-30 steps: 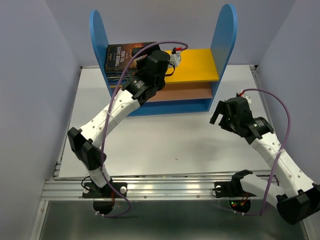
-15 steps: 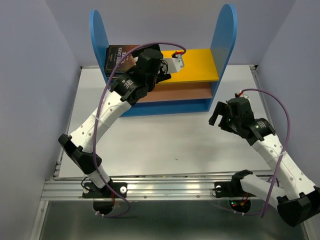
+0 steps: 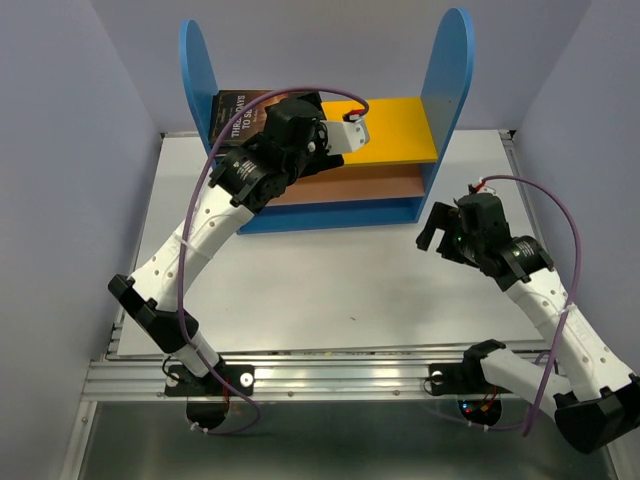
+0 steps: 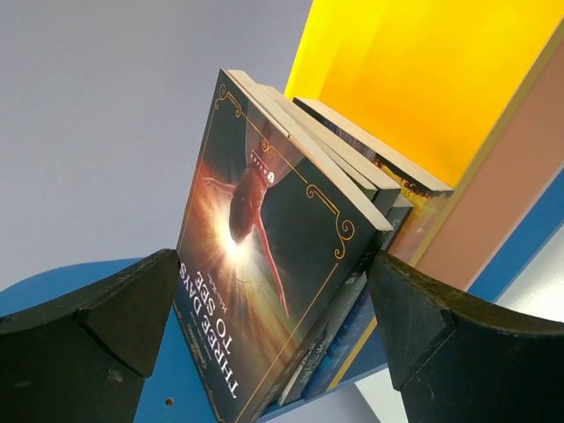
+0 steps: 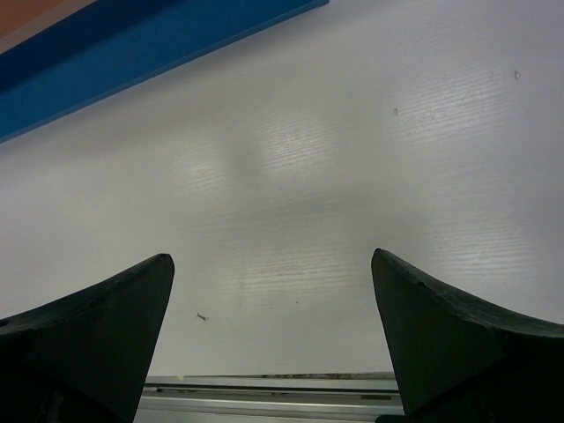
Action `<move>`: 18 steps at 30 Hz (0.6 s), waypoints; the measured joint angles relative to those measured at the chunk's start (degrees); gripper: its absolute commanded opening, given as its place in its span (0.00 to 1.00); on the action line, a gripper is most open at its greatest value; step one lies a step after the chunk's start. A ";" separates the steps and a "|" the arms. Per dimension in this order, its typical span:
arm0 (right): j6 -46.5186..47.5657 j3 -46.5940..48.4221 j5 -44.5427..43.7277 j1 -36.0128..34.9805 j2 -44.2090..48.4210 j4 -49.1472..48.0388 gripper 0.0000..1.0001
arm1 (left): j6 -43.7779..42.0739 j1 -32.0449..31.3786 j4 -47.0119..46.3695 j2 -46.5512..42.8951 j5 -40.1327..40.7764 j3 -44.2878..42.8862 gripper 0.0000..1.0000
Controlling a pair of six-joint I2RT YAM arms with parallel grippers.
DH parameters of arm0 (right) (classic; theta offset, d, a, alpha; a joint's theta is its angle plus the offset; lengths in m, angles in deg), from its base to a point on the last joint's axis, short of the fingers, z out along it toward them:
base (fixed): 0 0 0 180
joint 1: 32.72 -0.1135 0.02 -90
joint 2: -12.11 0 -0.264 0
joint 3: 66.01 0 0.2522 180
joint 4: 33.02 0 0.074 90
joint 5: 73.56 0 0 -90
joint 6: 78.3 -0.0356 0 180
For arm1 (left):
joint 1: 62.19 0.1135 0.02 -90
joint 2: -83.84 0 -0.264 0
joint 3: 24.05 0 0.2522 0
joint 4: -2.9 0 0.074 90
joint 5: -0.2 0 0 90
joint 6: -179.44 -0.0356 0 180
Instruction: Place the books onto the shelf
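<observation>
Several books (image 4: pixel 291 229) on shelf (image 4: pixel 414 79); front cover reads "THREE DAYS TO SEE"; left tool (image 4: pixel 273 264), right tool (image 5: pixel 273 264) both released.

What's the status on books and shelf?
Left end effector open, facing books; right end effector open, empty. Books grouped at shelf's left end. Nothing blocking.

White matte tabletop (image 3: pixel 330 285), faint ribbed texture. Tiny dark speck (image 3: pixel 352 319) on it, near front. Silver aluminium rail (image 3: pixel 330 372) along near edge. Pale lavender walls (image 3: pixel 60 150) enclose left, back, right.
</observation>
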 measured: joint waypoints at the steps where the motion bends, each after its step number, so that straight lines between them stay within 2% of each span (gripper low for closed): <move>1: 0.13 0.00 0.15 0.00 0.00 0.00 1.00 | 0.17 0.00 0.02 -0.04 -0.28 0.00 0.99; 8: 1.97 0.04 1.97 0.00 0.11 0.00 1.00 | 1.53 0.00 0.46 -0.04 -2.60 -0.57 0.99; 18: 4.42 0.04 4.48 0.00 1.14 0.00 1.00 | 5.95 0.00 -1.14 -3.17 -12.66 -2.84 0.99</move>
